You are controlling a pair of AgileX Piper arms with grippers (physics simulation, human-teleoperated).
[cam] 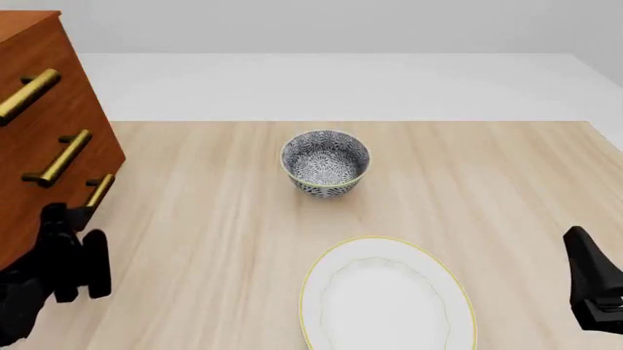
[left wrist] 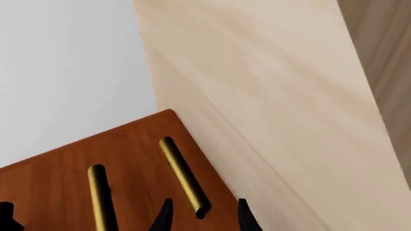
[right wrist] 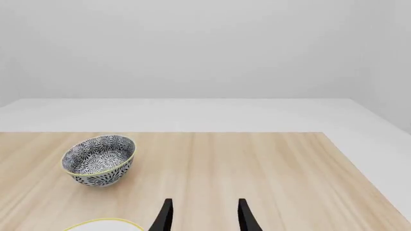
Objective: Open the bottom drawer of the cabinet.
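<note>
Cabinet (cam: 49, 131): standing at the far-left edge of the counter (cam: 467, 182), showing a reddish-brown wooden front with three brass bar handles stacked one above another; left side and top running out of the front view. Bottom drawer (cam: 68, 211): sitting lowest, just above the counter surface, carrying a short brass bar handle (cam: 98, 191); seams between the drawers too faint to trace, so impossible telling whether sitting flush or pulled out. Left claw (cam: 76, 251): hovering just below and in front of that handle, fingers spread apart, gripping nothing; in the left wrist view the lowest handle (left wrist: 184, 177) lying between the two dark fingertips (left wrist: 163, 216) without visible contact. Right claw (right wrist: 202, 216): parked at the near-right corner, well apart from the cabinet, fingers parted with nothing between them; mostly cut off in the front view. Patterned bowl (cam: 325, 162) resting mid-counter, white plate (cam: 387, 295) lying nearer, lower rim cut off.
</note>
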